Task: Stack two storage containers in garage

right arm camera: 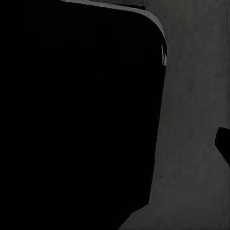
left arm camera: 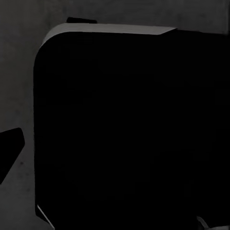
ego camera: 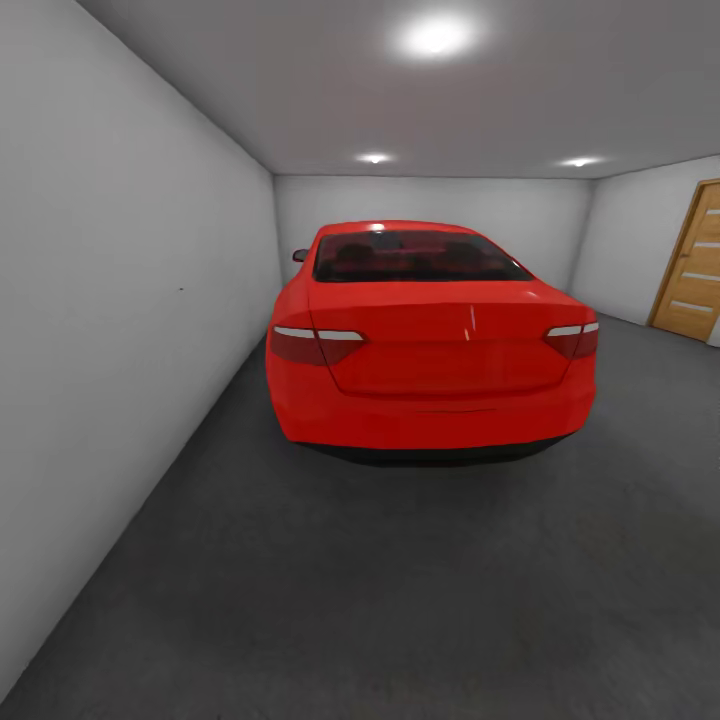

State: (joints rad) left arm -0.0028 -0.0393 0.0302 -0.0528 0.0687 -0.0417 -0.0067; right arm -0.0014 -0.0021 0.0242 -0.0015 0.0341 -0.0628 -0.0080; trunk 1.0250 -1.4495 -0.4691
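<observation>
- Garage interior, seen from the robot's head: a red car (ego camera: 430, 340) parked tail-on in the middle, pale grey walls (ego camera: 110, 330) on both sides, round ceiling lights (ego camera: 436, 38) overhead.
- Dark grey floor (ego camera: 400, 600) spreads bare between robot and car; no orange-red storage container appears on it, so judging from this, neither the placing nor the stacking is done.
- Both wrist views look down at the same rough grey surface, with a large black rounded body (left arm camera: 129, 129) across most of each; whether either gripper's jaws are apart, together or clamped on anything cannot be told.
- Wooden door (ego camera: 692, 262) stands far right; the car takes much of the room, leaving open floor in front of it.
</observation>
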